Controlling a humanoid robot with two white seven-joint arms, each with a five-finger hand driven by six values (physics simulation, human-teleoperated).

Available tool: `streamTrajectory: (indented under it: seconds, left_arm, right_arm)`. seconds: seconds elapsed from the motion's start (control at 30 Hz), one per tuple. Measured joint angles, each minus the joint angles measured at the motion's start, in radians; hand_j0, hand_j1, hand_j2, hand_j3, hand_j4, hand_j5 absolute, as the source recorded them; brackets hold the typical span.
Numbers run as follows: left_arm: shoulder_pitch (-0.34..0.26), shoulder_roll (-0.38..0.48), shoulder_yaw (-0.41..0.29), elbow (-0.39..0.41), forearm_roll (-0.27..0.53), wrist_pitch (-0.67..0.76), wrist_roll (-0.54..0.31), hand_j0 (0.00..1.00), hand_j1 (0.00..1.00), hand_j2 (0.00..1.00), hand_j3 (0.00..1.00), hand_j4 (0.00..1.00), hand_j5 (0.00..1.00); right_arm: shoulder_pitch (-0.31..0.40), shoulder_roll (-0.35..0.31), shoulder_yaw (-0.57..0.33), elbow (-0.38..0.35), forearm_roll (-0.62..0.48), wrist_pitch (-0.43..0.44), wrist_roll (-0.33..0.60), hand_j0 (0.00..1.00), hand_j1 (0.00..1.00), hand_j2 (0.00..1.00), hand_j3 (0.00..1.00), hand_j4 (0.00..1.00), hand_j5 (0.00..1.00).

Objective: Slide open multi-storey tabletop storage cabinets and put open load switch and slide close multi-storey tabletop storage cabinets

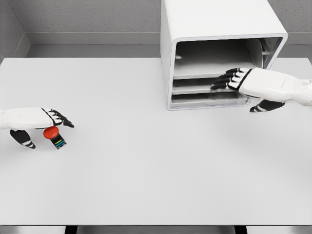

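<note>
Near-left on the white bench, my left hand hovers, fingers relaxed, over the red-capped black load switch. My right hand, fingers extended, touches the white multi-storey cabinet's drawers far right.

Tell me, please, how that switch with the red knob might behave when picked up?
The switch looks small beside the left hand, so probably light. Its round red knob tops a narrower body, so it may roll or tip if nudged. It looks rigid, not floppy.
</note>
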Motion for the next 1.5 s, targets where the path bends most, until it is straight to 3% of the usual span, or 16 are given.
streamTrajectory:
  seconds: [0.37,0.63,0.83,1.0,1.17,1.5]
  left_arm:
    - [-0.011,-0.002,-0.016,0.000,-0.001,0.000,-0.001,1.00,1.00,1.00,1.00,1.00,1.00]
    - [-0.011,-0.003,-0.023,0.000,-0.002,0.000,-0.002,1.00,1.00,1.00,1.00,1.00,1.00]
    - [-0.014,-0.002,-0.023,0.004,-0.002,0.000,-0.002,1.00,1.00,1.00,1.00,1.00,1.00]
    - [-0.014,-0.002,-0.023,0.005,-0.002,0.000,-0.002,1.00,1.00,1.00,1.00,1.00,1.00]
    - [-0.015,-0.002,-0.023,0.005,-0.002,0.000,-0.002,1.00,1.00,1.00,1.00,1.00,1.00]
    - [-0.015,0.001,-0.018,0.002,-0.002,0.001,-0.002,1.00,1.00,1.00,1.00,1.00,1.00]
  right_arm:
    - [-0.152,0.091,0.133,0.138,0.012,0.012,0.000,1.00,1.00,1.00,1.00,1.00,1.00]
    - [-0.226,0.157,0.214,0.206,0.015,0.106,0.000,1.00,1.00,1.00,1.00,1.00,1.00]
    - [-0.298,0.203,0.240,0.313,0.040,0.126,0.000,1.00,1.00,1.00,1.00,1.00,1.00]
    - [-0.314,0.232,0.263,0.402,0.069,0.112,0.000,1.00,1.00,1.00,1.00,1.00,1.00]
    - [-0.333,0.254,0.264,0.459,0.025,0.105,-0.001,1.00,1.00,1.00,1.00,1.00,1.00]
    - [-0.302,0.253,0.258,0.467,0.019,0.087,-0.008,1.00,1.00,1.00,1.00,1.00,1.00]
